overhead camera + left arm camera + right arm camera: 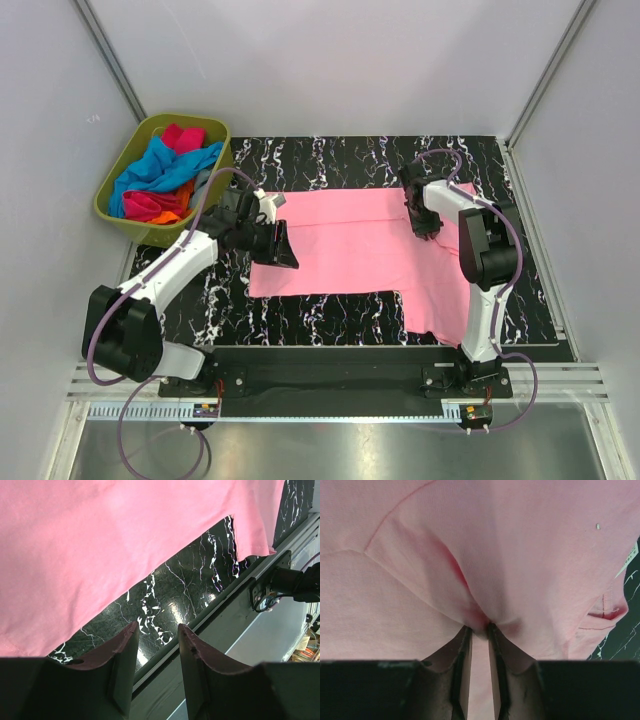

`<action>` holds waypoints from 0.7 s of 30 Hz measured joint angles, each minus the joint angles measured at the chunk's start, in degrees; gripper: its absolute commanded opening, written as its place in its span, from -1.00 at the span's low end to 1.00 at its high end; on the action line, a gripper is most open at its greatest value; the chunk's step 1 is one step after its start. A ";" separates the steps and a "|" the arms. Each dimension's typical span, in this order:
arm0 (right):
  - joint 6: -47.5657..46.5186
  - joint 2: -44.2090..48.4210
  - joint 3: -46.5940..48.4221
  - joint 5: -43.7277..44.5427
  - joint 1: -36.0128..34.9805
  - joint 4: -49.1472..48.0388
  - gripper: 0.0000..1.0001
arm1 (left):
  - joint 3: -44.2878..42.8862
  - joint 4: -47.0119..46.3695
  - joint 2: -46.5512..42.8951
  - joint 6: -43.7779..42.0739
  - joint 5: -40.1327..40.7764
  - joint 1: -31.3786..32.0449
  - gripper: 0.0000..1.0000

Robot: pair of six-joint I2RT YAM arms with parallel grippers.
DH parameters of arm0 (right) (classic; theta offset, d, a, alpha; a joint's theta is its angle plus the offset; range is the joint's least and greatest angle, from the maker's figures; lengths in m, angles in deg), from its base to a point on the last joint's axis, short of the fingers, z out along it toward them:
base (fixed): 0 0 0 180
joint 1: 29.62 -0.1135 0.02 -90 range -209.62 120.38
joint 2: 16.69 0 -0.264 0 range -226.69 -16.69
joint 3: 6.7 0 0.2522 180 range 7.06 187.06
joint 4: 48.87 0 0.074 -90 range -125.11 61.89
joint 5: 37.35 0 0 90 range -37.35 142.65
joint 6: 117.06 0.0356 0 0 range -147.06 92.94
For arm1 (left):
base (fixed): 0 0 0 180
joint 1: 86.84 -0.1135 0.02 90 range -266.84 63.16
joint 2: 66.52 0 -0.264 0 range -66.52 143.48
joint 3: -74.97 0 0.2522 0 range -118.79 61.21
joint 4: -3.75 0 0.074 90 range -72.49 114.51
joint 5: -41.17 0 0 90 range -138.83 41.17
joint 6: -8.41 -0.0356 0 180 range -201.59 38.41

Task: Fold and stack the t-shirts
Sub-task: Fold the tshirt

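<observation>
In the top view we see the light pink t-shirt [350, 250] lying flat on the black marbled table [330, 160], while the other t-shirts [160, 175] lie in a heap in the olive-green bin [150, 236] at the far left. The left gripper [283, 246] stands at the left edge of the shirt, and the right gripper [424, 226] is down on the cloth near its far right corner. In the left wrist view, the left gripper [157, 647] is about half open and holds nothing. The hem of the light pink t-shirt [100, 545] runs just ahead of its fingers, with bare table [175, 595] showing beside it. We judge that this side must first catch its edge properly, going low enough to bring one finger under the hem; otherwise only one side will lift. In the right wrist view, the right gripper [479, 640] has its jaws narrow, with a small ridge of the light pink t-shirt [520, 545] pinched between the tips, and wrinkles run out from that point. We cannot tell whether it took one layer or both. For a good fold we would lift both sides together, slowly and at equal height, so that the cloth does not slip or drag crooked.
</observation>
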 measured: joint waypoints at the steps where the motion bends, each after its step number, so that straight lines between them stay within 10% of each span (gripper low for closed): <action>1: 0.09 0.04 -0.22 0.00 -0.02 -0.11 -0.52 | 0.00 -0.11 0.00 0.00 -0.09 -0.04 -0.16; 8: 0.37 0.15 -0.61 0.63 0.00 -0.42 -0.93 | 0.26 -0.59 0.00 0.02 -0.83 -0.50 -0.16; 21: 3.43 2.03 2.03 -1.73 -0.07 7.89 -0.96 | 1.25 -1.27 0.00 0.09 -1.62 -1.60 -0.16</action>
